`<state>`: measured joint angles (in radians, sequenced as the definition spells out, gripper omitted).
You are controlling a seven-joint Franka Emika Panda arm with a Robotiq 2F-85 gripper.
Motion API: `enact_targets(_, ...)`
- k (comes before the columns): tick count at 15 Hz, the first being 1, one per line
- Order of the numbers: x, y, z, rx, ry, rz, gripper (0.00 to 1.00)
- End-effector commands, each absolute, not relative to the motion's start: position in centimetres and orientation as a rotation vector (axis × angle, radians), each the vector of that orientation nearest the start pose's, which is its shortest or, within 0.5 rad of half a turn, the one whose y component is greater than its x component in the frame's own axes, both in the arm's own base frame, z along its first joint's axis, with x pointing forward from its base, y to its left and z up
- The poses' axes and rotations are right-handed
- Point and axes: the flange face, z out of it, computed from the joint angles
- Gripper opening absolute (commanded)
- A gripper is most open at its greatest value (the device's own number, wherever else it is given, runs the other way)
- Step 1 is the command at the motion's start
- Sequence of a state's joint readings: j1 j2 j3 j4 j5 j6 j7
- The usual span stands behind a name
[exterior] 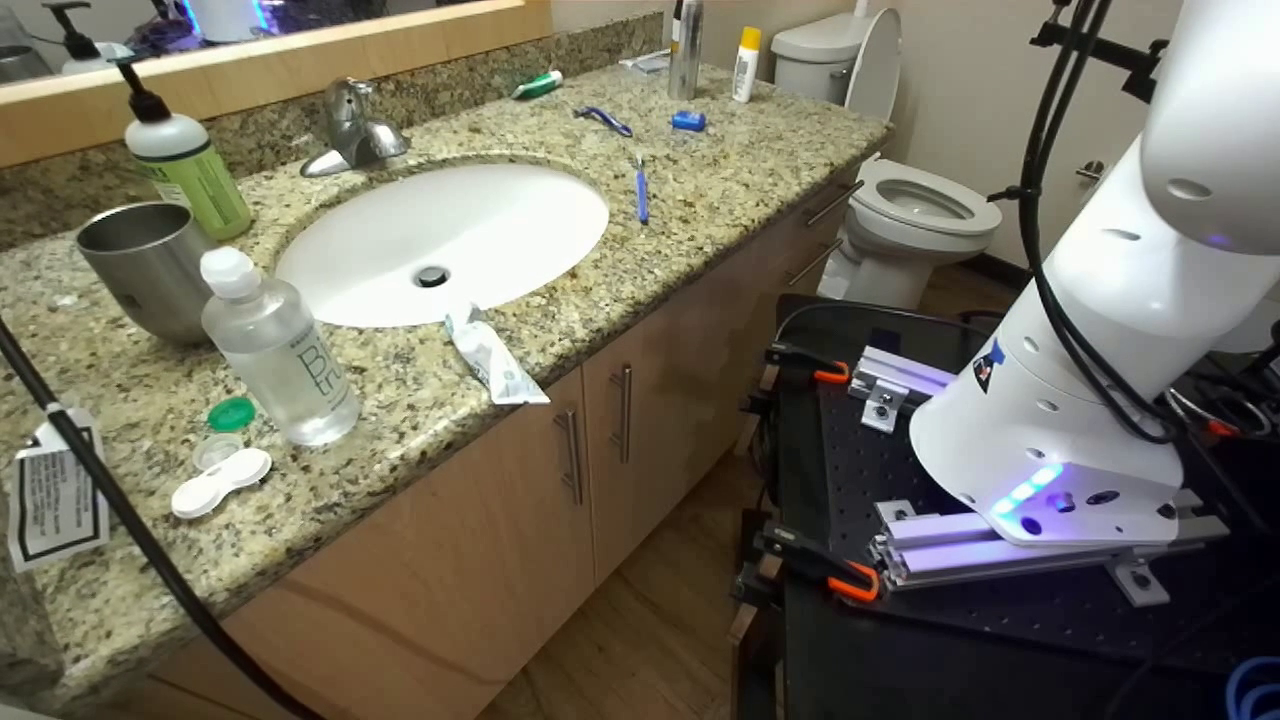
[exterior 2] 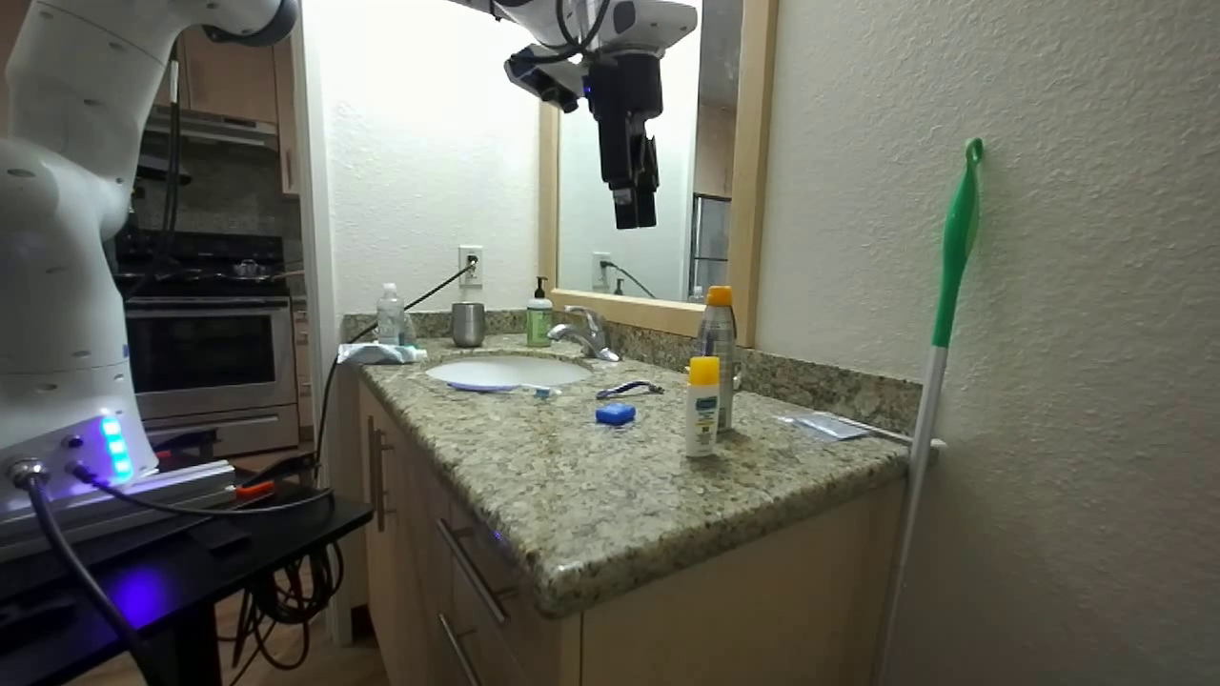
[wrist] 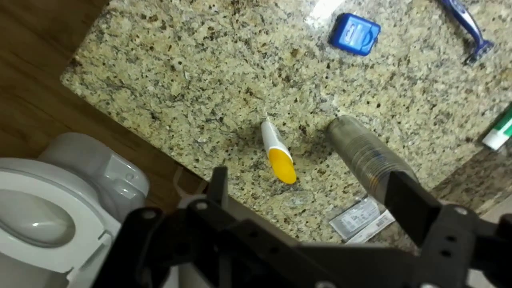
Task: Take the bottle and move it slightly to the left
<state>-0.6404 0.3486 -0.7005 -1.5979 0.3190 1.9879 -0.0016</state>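
The bottle [exterior: 746, 66] is small, slim and white with a yellow-orange cap. It stands upright near the far end of the granite counter. It also shows in an exterior view [exterior 2: 702, 408] and, from above, in the wrist view [wrist: 277, 148]. My gripper [wrist: 310, 182] is open and empty in the wrist view, its two black fingers wide apart. The bottle appears between and beyond the fingertips, not touched. In an exterior view my gripper [exterior 2: 636, 214] hangs high above the counter, fingers pointing down. The gripper is out of view in the other picture from outside.
A tall grey spray can [wrist: 366, 152] with an orange cap stands close beside the bottle. A blue floss box [exterior 2: 615, 413], a razor [exterior 2: 630, 389], flat packets [wrist: 356, 218] and a green tube [exterior: 538, 85] lie around. The sink [exterior: 450, 240] and mirror [exterior 2: 629, 171] are nearby.
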Motion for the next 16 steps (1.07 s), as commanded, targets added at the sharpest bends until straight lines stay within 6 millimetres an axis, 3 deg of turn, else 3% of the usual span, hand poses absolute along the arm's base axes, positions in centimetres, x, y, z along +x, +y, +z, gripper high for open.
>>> enact_targets(1, 22.8, -63.5, 45.4, -2.610, 1.803, -0.193, 1.00)
enact_targets(2, 23.0, -63.9, 44.9, -2.679, 1.761, -0.183, 1.00)
enact_targets(7, 24.6, -67.0, 42.7, -2.927, 1.878, -0.402, 1.00)
enact_targets(8, 24.1, -66.0, 43.9, -2.862, 1.866, -0.357, 1.00)
enact_targets(13, 24.6, -66.9, 42.4, -2.893, 1.935, -0.406, 1.00)
enact_targets(15, 23.6, -67.1, 41.9, -2.942, 1.883, -0.315, 1.00)
enact_targets(16, 23.6, -67.2, 41.4, -2.991, 1.734, -0.332, 1.00)
